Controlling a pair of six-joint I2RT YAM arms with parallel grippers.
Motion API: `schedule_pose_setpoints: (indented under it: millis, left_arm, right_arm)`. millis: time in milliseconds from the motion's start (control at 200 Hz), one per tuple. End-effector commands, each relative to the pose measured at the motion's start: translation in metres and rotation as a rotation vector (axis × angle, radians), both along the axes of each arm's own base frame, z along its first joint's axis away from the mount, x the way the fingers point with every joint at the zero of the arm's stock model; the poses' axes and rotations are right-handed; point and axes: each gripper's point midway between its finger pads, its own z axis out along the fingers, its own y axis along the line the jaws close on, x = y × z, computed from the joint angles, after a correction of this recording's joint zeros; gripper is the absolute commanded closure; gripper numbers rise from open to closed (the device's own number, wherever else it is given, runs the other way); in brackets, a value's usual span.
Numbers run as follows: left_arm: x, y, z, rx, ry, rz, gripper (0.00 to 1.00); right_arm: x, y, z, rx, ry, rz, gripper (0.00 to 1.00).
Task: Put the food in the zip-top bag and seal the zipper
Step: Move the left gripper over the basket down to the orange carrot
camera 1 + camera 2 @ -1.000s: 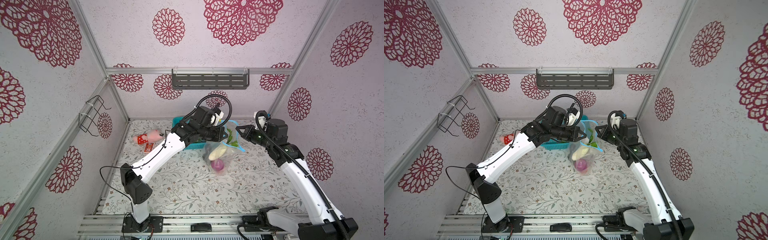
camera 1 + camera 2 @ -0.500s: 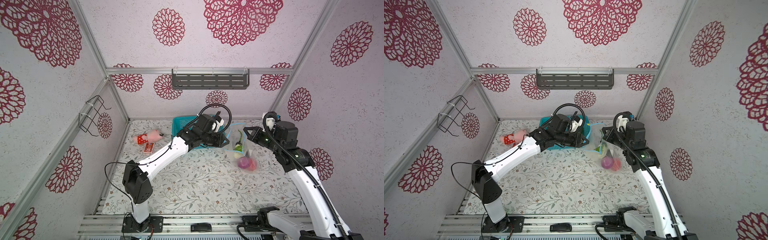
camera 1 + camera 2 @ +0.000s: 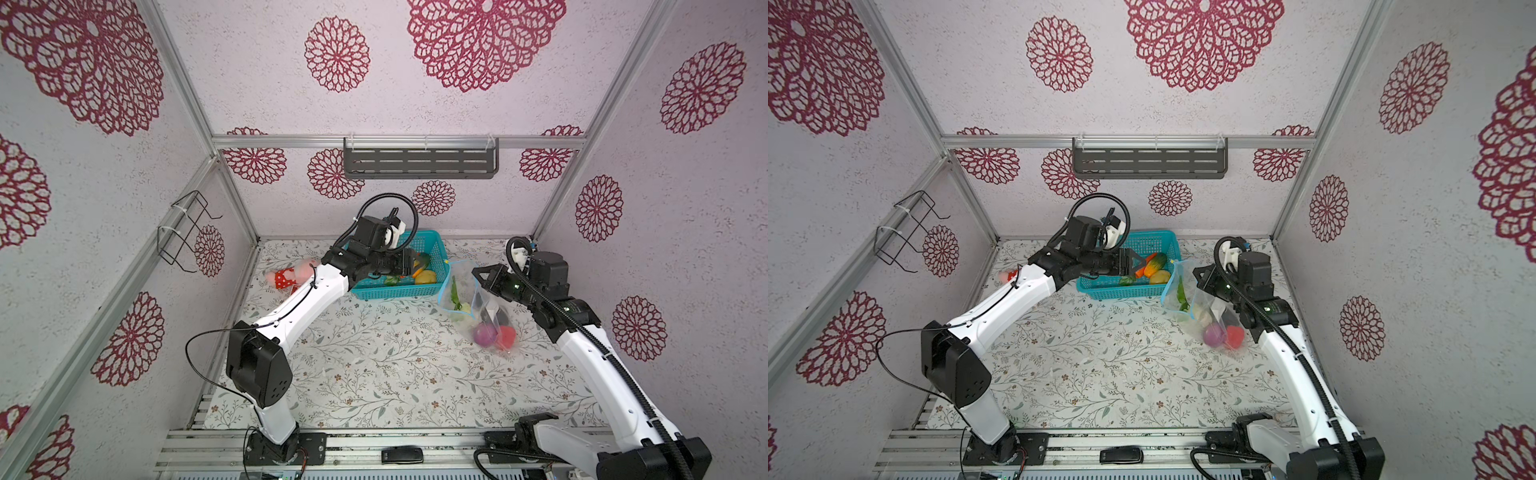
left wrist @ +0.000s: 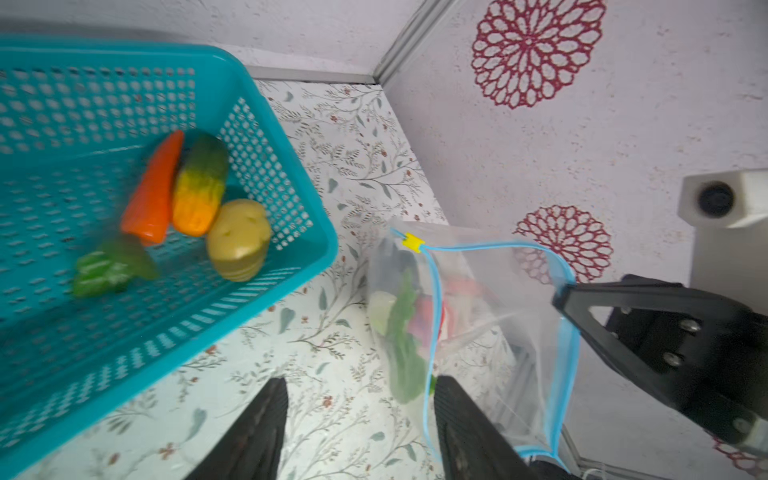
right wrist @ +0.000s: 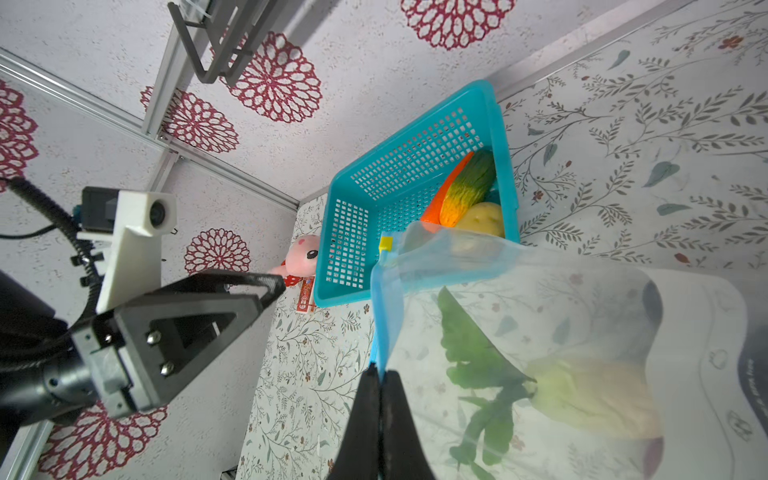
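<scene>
The clear zip-top bag [image 3: 478, 305] [image 3: 1198, 309] hangs by one corner of its mouth from my right gripper [image 3: 478, 273] [image 5: 380, 374], which is shut on the light-blue zipper [image 5: 386, 316] [image 4: 432, 316]. The mouth gapes open. Inside the bag lie green leaves [image 5: 478, 353], a purple onion [image 3: 484, 333], a red pepper [image 3: 506, 336] and a pale radish [image 5: 590, 395]. My left gripper [image 3: 409, 264] [image 4: 359, 399] is open and empty, between the bag and the teal basket [image 4: 124, 353]. In the basket rest a carrot [image 4: 156, 191], a yellow potato [image 4: 239, 239] and two other vegetables.
The basket [image 3: 399, 287] stands at the back of the table. A pink plush toy [image 3: 291, 274] and a small red card [image 5: 305, 293] lie to its left. A grey shelf [image 3: 419, 160] hangs on the back wall and a wire rack [image 3: 187, 232] on the left wall.
My left gripper has opened, let go of the bag's edge and drawn back toward the basket. The right gripper has carried the bag a little lower.
</scene>
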Motion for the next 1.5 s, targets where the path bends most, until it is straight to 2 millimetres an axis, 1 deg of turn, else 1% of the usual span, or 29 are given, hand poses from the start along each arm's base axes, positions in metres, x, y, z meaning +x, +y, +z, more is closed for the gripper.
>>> schedule_pose_setpoints:
  millis: [0,70,80,90,105,215,275,360,460,485,635,715,786,906,1016,1126,1246,1296,1371,1491]
  left_arm:
    - [0.028,0.018,-0.023,0.123,-0.02,0.006,0.39]
    - [0.045,0.021,-0.034,0.164,-0.016,0.005,0.39]
    - [0.046,0.022,-0.032,0.171,-0.025,0.007,0.39]
    - [0.051,0.022,-0.045,0.191,-0.005,0.006,0.39]
    - [0.055,0.022,-0.052,0.21,0.002,0.009,0.39]
    - [0.079,0.026,-0.077,0.313,0.0,-0.01,0.39]
    - [0.088,0.024,-0.088,0.338,-0.007,-0.043,0.39]
    - [0.099,0.019,-0.1,0.339,-0.013,-0.091,0.38]
    - [0.113,0.017,-0.111,0.341,-0.031,-0.114,0.36]
    - [0.117,0.018,-0.116,0.347,-0.034,-0.114,0.36]
    - [0.132,0.011,-0.138,0.354,-0.055,-0.135,0.33]
    - [0.142,0.007,-0.148,0.34,-0.067,-0.12,0.31]
    - [0.152,0.006,-0.157,0.337,-0.079,-0.095,0.31]
    - [0.166,0.004,-0.165,0.33,-0.108,-0.057,0.31]
    - [0.175,0.002,-0.174,0.323,-0.111,-0.03,0.3]
    - [0.179,0.003,-0.191,0.334,-0.089,-0.015,0.3]
    - [0.18,0.002,-0.208,0.361,-0.082,-0.014,0.3]
    - [0.18,0.002,-0.218,0.38,-0.077,-0.012,0.31]
    - [0.18,0.001,-0.228,0.384,-0.065,-0.01,0.33]
    - [0.176,-0.006,-0.237,0.396,-0.059,-0.021,0.34]
  right_arm:
    - [0.0,0.007,0.023,0.038,-0.082,0.036,1.0]
    - [0.001,0.01,0.022,0.042,-0.084,0.052,1.0]
    - [0.0,0.01,0.022,0.044,-0.084,0.054,1.0]
    - [0.0,0.011,0.022,0.044,-0.084,0.057,1.0]
    - [0.0,0.011,0.022,0.044,-0.086,0.059,1.0]
    - [0.001,0.014,0.02,0.048,-0.085,0.076,1.0]
    - [0.001,0.016,0.017,0.049,-0.084,0.086,1.0]
    - [0.001,0.017,0.013,0.052,-0.075,0.092,1.0]
    - [0.001,0.019,0.009,0.052,-0.064,0.102,1.0]
    - [0.001,0.019,0.008,0.052,-0.063,0.102,1.0]
    - [0.002,0.02,0.003,0.051,-0.051,0.103,1.0]
    - [0.004,0.021,0.001,0.053,-0.045,0.108,1.0]
    - [0.006,0.022,-0.001,0.058,-0.041,0.108,1.0]
    - [0.006,0.025,-0.005,0.061,-0.031,0.117,1.0]
    - [0.006,0.024,-0.008,0.06,-0.025,0.116,1.0]
    - [0.006,0.024,-0.01,0.057,-0.019,0.117,1.0]
    - [0.005,0.024,-0.012,0.059,-0.018,0.118,1.0]
    - [0.005,0.025,-0.012,0.06,-0.018,0.12,1.0]
    - [0.004,0.025,-0.014,0.059,-0.016,0.12,1.0]
    - [0.004,0.025,-0.015,0.06,-0.012,0.121,1.0]
